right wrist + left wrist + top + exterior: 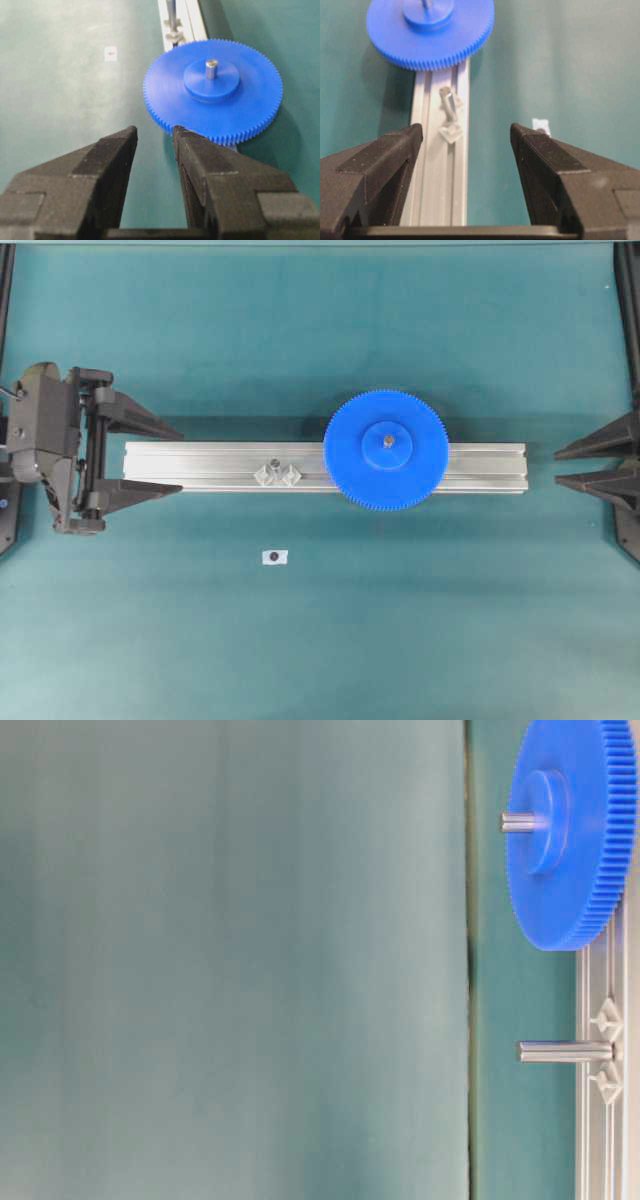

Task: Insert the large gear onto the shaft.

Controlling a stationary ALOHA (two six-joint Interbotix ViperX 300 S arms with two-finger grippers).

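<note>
The gear [386, 449] is a big flat blue plastic disc with fine teeth all round its rim and a raised round hub in the middle. It lies flat on a pale metal rail [200, 467], toward the rail's right end in the overhead view, overhanging both long edges. A short grey pin [386, 441] pokes up through its centre hole. The shaft [274, 463] is a thin grey metal pin standing upright on the same rail, well to the left of the gear and apart from it. Two small clear square blocks [279, 476] sit just beside its foot, one on either side. The shaft is bare.
</note>
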